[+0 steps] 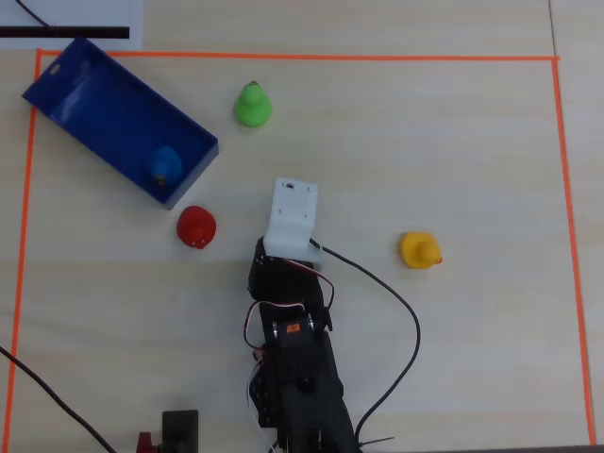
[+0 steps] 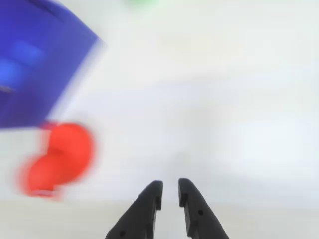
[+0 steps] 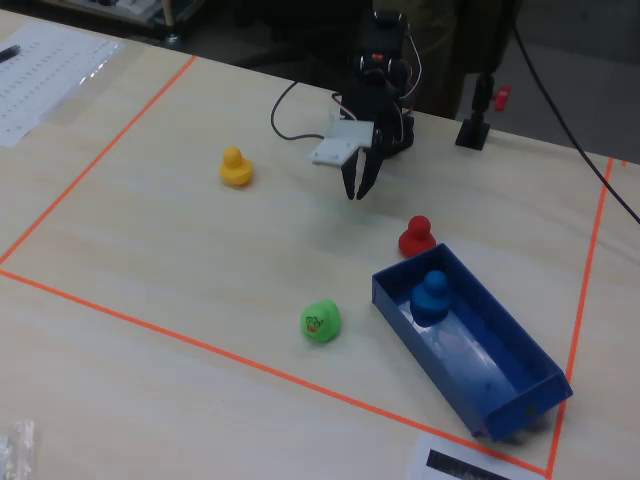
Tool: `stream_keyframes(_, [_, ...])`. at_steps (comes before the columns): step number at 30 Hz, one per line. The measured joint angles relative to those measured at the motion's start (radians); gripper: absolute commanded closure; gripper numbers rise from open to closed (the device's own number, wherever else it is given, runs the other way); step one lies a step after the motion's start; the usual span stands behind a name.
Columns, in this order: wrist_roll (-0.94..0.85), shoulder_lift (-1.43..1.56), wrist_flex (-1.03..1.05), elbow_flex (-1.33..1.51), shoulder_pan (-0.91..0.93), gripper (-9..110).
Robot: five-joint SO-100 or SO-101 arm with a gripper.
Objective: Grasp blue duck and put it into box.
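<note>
The blue duck (image 1: 164,165) sits inside the dark blue box (image 1: 94,94) at its end nearest the arm; it also shows in the fixed view (image 3: 431,295), upright in the box (image 3: 490,370). My gripper (image 3: 356,192) hangs over bare table, apart from the box, to the upper left of it in the fixed view. Its black jaws stand nearly together with a narrow gap and hold nothing, as the wrist view (image 2: 170,185) shows. That view is blurred; the box (image 2: 45,50) fills its upper left. In the overhead view the white wrist mount (image 1: 291,212) hides the jaws.
A red duck (image 1: 196,227) stands just outside the box's near corner, also in the wrist view (image 2: 60,159) at lower left. A green duck (image 1: 253,105) lies tipped over and a yellow duck (image 1: 419,250) stands on the table. Orange tape (image 1: 283,57) frames the work area.
</note>
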Motion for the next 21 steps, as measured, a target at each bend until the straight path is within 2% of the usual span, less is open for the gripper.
stream_keyframes(6, [-0.075, 0.074, 0.311, 0.02, 0.002, 99])
stream_keyframes(21, [-0.078, 0.084, 0.339, 0.02, 0.051, 97])
